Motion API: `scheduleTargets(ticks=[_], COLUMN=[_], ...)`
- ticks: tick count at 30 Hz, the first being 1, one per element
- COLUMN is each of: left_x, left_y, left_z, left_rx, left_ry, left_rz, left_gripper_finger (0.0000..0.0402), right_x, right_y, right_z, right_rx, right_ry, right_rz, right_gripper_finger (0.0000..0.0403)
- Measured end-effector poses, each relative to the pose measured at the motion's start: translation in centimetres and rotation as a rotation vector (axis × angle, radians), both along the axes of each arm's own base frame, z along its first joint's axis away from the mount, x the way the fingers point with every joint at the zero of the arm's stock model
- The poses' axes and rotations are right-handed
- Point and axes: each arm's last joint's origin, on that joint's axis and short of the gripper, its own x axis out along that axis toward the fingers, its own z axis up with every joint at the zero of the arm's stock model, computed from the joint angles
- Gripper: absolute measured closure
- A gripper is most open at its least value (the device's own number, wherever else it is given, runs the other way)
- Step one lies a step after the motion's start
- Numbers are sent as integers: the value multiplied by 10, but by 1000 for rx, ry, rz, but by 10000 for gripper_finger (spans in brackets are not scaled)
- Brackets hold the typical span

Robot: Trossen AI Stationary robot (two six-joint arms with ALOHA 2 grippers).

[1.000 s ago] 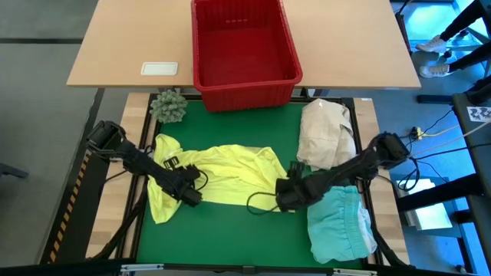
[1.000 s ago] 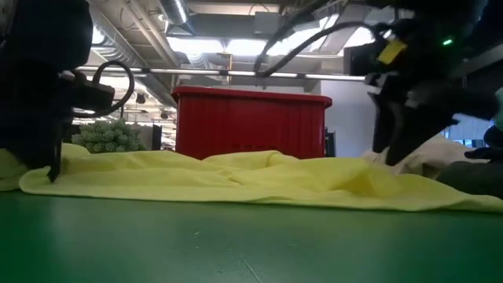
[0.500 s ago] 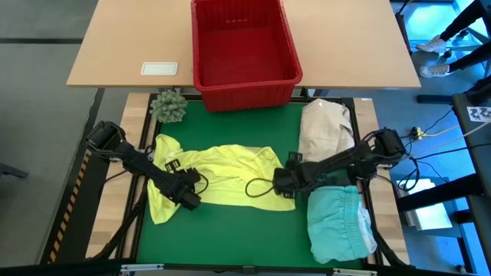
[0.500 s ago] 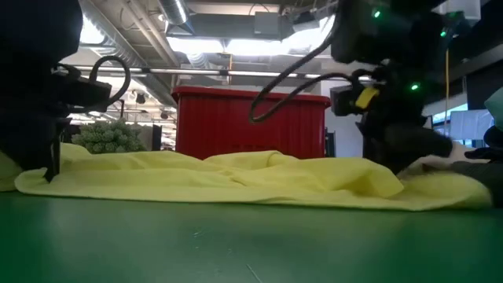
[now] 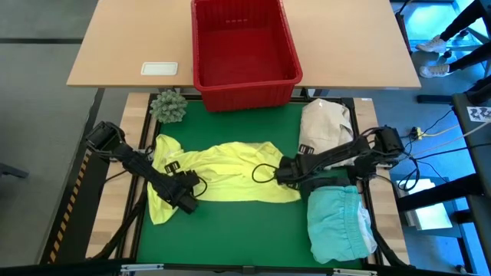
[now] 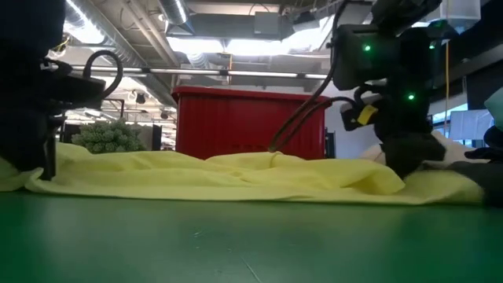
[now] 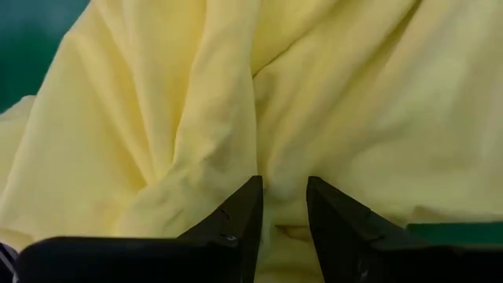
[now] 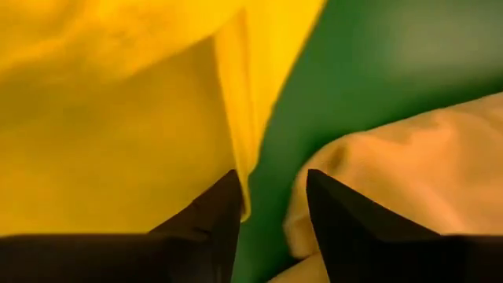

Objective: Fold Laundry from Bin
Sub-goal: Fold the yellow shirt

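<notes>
A bright yellow shirt (image 5: 222, 172) lies spread and wrinkled on the green mat (image 5: 230, 230). My left gripper (image 5: 186, 201) is at the shirt's near left part, shut on yellow cloth (image 7: 283, 118). At the shirt's right edge, my right gripper (image 5: 285, 172) points steeply down. Its fingers are open, and the shirt's folded edge (image 8: 236, 118) and bare mat show between them. The red bin (image 5: 245, 46) stands beyond the mat's far edge. A light turquoise garment (image 5: 341, 222) lies folded at the near right. My left gripper pinches a raised fold of the yellow shirt (image 7: 281, 192) between its two fingers, coming steeply from above. The cloth around the fold lies slack on the mat. My right gripper has the shirt's edge (image 8: 242, 200) close by one finger (image 8: 212, 216); whether it touches, I cannot tell.
A cream-white cloth bundle (image 5: 326, 134) lies at the mat's far right, close beside my right gripper. A green spiky ball (image 5: 169, 106) sits at the far left corner. A white card (image 5: 159, 68) lies on the wooden table left of the bin.
My right gripper has moved toward the table's far edge along the shirt's right side and come down to the shirt's edge. The shirt stays spread on the mat.
</notes>
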Motion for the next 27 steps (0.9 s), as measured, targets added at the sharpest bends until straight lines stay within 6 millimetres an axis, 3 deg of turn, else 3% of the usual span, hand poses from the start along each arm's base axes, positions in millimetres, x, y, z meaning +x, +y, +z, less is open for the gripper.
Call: scheduleTargets(ticks=[6,14,20,27], left_x=[8,33,75,134], left_y=[-6,-17,-17,5], left_z=[18,54,62,59], left_rx=[78,175,141,205], left_ry=[-37,-147,-340,-487], left_rz=[-43,-190,-375,-675], left_gripper_finger=[305,305,280,217], right_x=[-3,-1,-6,-26], right_y=[18,32,42,39], right_z=[10,46,74,102], right_rx=[40,16,-93,-117], right_ry=[-21,-164,-365,-617], right_rz=[50,71,123,141], right_gripper_finger=[266,266,266,267])
